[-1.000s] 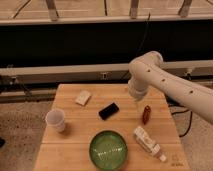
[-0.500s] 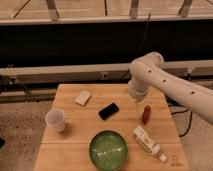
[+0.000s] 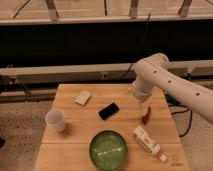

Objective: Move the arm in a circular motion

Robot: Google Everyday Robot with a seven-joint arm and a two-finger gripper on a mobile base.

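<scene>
The large white arm [image 3: 170, 85] of thick rounded segments with small dark dots reaches in from the right over the wooden table [image 3: 70, 150]. It bends at a rounded joint near the table's back right and points down. Its narrow pale tool end, the gripper [image 3: 145, 113], hangs well above the table, near a small reddish-brown object [image 3: 145, 119] on the right side of the table.
On the table lie a pale snack packet [image 3: 83, 97], a black flat device [image 3: 109, 110], a white cup [image 3: 55, 119], a green bowl [image 3: 108, 148] at the front and a white bottle on its side [image 3: 148, 142]. A dark wall with rails stands behind.
</scene>
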